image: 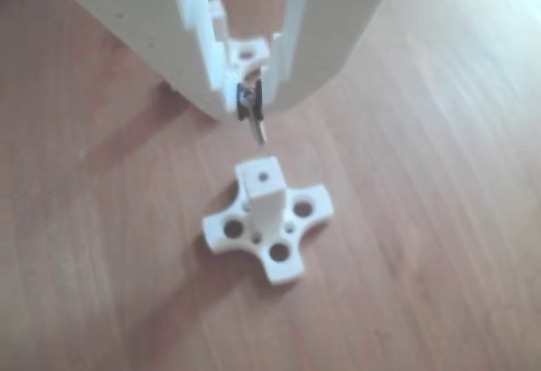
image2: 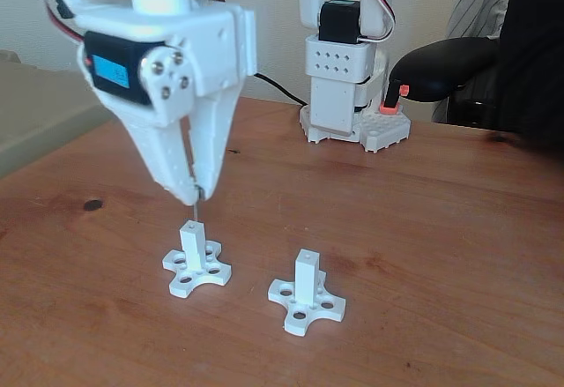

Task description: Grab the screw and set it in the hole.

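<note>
Silvery, the screw hangs upright, pinched at its head by the closed white end effector at left of the fixed view, its tip just above the hole in the left post on the tabletop.

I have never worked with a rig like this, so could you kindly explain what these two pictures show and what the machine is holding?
This is a small white robot arm on a wooden table. One picture looks down from close to the gripper; the other comes from a camera standing on the table side, facing the arm's base. Two white posts with cross-shaped feet stand on the table. The gripper pinches a thin metal screw, pointing downward, just above the tiny hole in the top of the left post. The other post stands free.
</note>
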You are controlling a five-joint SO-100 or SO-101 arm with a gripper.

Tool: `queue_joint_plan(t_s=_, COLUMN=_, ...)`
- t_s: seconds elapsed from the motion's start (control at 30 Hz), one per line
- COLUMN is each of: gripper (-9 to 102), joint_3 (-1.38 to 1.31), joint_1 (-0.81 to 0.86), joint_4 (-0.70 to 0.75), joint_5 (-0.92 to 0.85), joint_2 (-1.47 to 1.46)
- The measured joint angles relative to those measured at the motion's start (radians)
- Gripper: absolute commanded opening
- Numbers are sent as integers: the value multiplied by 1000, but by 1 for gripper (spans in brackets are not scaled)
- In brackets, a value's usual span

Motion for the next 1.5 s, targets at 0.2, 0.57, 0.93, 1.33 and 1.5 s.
queue_joint_plan(t_s=0.2, gripper=-4, joint_3=0, joint_1=-72, joint_4=18, joint_5=23, joint_2=61)
queue_joint_plan(t_s=0.57, gripper=-4, joint_3=107, joint_1=-215, joint_4=15, joint_5=72, joint_2=167)
queue_joint_plan(t_s=0.93, gripper=-4, joint_3=212, joint_1=-302, joint_4=-66, joint_5=97, joint_2=221)
queue_joint_plan(t_s=1.33, gripper=-4, joint_3=213, joint_1=-301, joint_4=-106, joint_5=97, joint_2=192)
queue_joint_plan(t_s=1.5, gripper=-4, joint_3=213, joint_1=-279, joint_4=-106, joint_5=97, joint_2=163)
